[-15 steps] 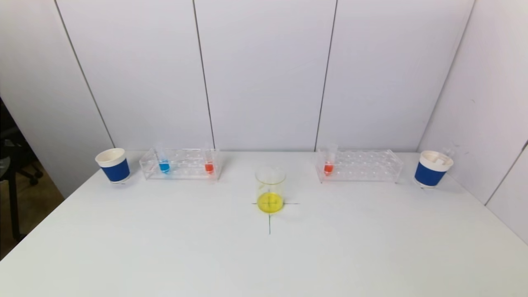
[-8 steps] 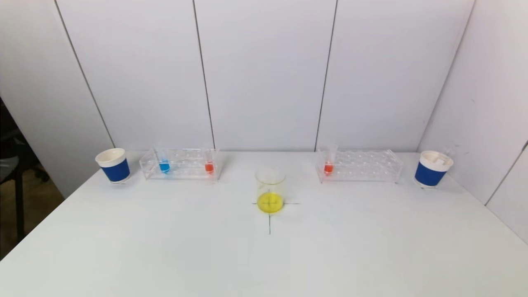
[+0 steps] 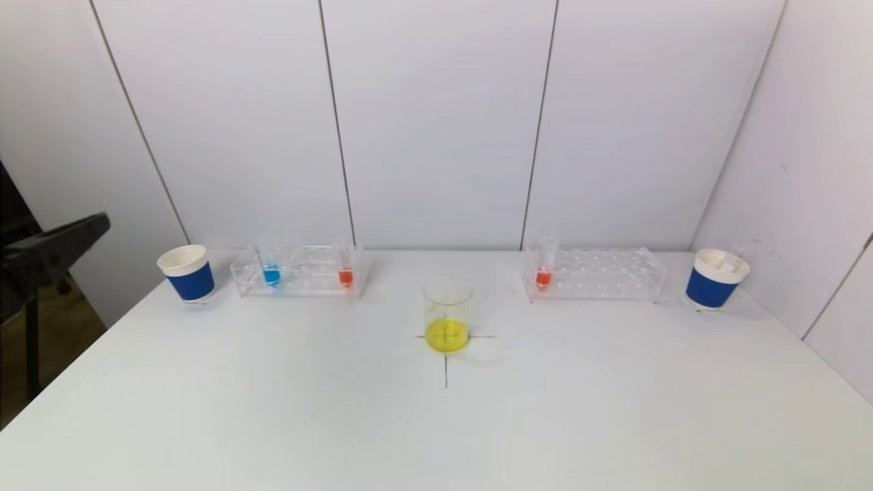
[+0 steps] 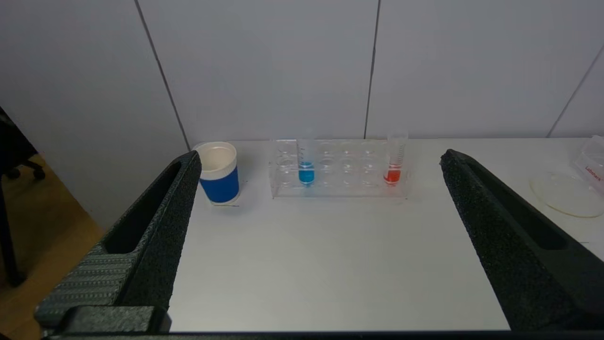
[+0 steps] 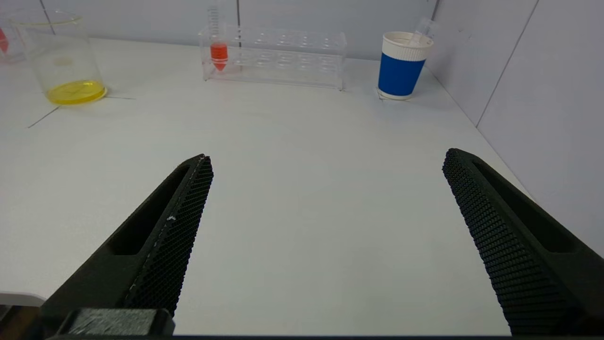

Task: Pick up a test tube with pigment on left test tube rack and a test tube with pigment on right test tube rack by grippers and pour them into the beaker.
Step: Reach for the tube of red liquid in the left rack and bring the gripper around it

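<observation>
left gripper [image 4: 321,165]: jaws apart, empty | right gripper [image 5: 325,160]: jaws apart, arm unseen from head | right cup [image 3: 715,278]: contents unclear

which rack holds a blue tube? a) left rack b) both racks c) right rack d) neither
a, the left rack holds a blue tube and a red tube, while the right rack shows only one red tube.
</observation>
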You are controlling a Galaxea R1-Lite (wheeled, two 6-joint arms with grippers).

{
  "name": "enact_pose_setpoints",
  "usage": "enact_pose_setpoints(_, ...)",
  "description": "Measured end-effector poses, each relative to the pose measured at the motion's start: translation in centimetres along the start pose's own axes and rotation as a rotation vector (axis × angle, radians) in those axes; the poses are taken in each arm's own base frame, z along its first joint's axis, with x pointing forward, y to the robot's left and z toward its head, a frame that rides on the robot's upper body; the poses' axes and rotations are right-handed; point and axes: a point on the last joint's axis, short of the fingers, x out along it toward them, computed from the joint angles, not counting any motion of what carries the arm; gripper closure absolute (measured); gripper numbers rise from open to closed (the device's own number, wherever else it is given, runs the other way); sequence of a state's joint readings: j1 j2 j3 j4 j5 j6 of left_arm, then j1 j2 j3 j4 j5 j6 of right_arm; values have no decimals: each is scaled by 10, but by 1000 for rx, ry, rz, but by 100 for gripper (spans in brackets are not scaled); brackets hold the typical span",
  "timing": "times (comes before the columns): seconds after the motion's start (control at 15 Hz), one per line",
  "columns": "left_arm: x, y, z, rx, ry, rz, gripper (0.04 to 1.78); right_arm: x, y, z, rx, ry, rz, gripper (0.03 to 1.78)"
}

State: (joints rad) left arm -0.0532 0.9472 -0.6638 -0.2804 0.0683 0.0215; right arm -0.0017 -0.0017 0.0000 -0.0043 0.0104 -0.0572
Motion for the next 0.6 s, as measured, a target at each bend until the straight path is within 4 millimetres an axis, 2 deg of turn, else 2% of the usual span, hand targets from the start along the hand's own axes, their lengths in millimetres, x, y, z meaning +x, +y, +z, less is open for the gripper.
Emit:
enact_pose_setpoints(0.33,47,-36,-14,5,39,-53,5,0,0,0,0,0,0,4)
enact_pose_setpoints(0.6,82,-65,-35,-6,47,-89,5,0,0,0,0,0,0,4)
